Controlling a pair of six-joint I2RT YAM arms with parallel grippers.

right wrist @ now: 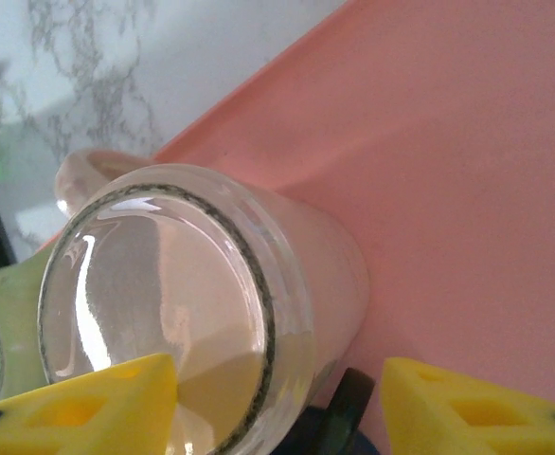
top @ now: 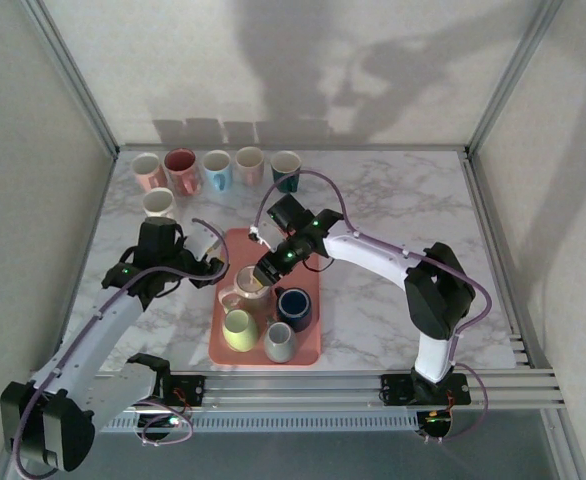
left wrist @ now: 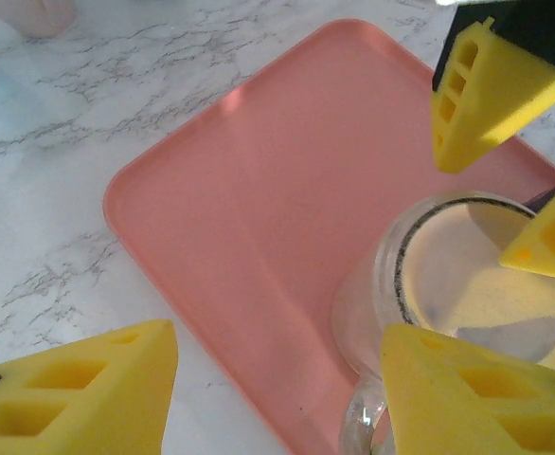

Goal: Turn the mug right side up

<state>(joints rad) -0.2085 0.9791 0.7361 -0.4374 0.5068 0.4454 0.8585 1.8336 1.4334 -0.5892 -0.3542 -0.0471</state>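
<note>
A clear glass mug [top: 243,297] stands at the left of the pink tray [top: 216,350]. A round end with a dark ring faces up, and I cannot tell whether it is the base or the mouth. My right gripper [top: 269,268] hangs open just above it. In the right wrist view the gripper [right wrist: 277,417] straddles the wall of the mug [right wrist: 164,284], with one finger over the round end and the other outside, clear of the glass. My left gripper [left wrist: 277,398] is open above the tray's left edge. The handle [left wrist: 363,422] of the mug [left wrist: 448,275] lies below its fingers.
A green mug [top: 238,330], a grey mug [top: 280,342] and a dark blue mug [top: 294,305] crowd the tray's near half beside the glass mug. Several more mugs [top: 217,168] stand in a row at the back left. The far half of the tray [left wrist: 259,190] is bare.
</note>
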